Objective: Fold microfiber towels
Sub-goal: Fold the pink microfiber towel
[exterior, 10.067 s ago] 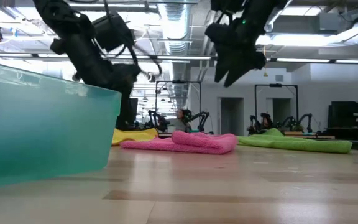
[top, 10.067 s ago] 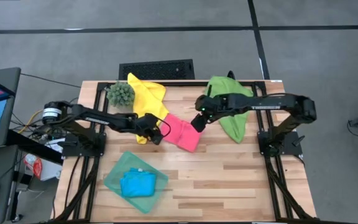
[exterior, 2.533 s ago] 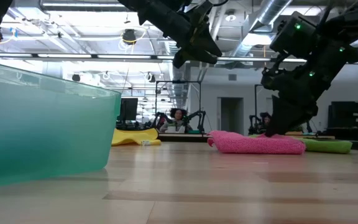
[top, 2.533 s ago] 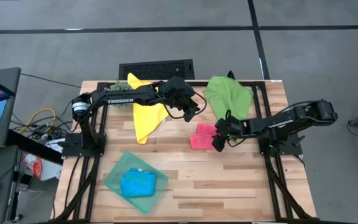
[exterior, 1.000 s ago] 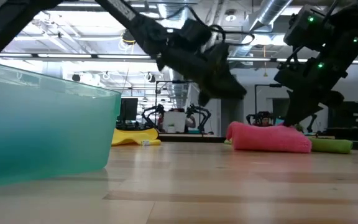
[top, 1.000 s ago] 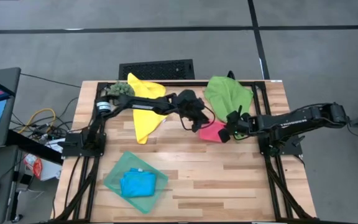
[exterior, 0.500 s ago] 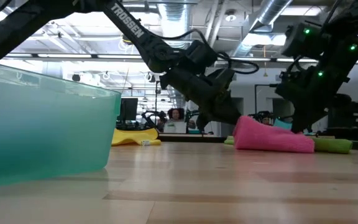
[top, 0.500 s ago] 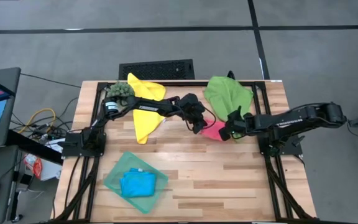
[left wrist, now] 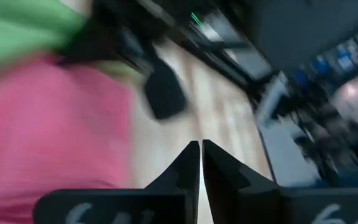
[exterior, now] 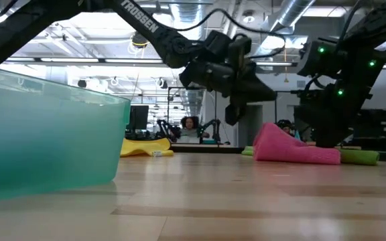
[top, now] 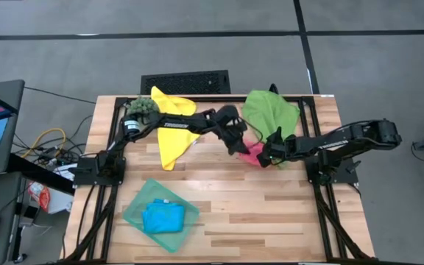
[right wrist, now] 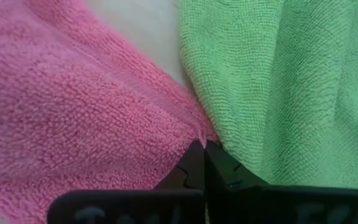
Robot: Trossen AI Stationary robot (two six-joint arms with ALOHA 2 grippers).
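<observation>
Right gripper [right wrist: 199,148]: jaws pressed together on the pink towel's [top: 252,152] corner, apparently to hold it for folding. Left gripper [top: 239,140]: jaws closed, empty, raised beside it. Pink towel lay bunched, touching green towel [top: 271,112]; yellow [top: 171,129] apart.

Four microfiber towels are on the bench [top: 271,213], one of each colour. The yellow towel [top: 171,129] lies at the far edge toward the left corner, the green towel [top: 271,114] at the far edge toward the right corner, and the pink towel [top: 253,154] just right of the centre. The blue towel [top: 162,217] sits in the one teal tray [top: 132,212] near the front left corner. One spiky green plant [top: 140,107] stands at the far left corner. Two arms reach in, each with one hand.
</observation>
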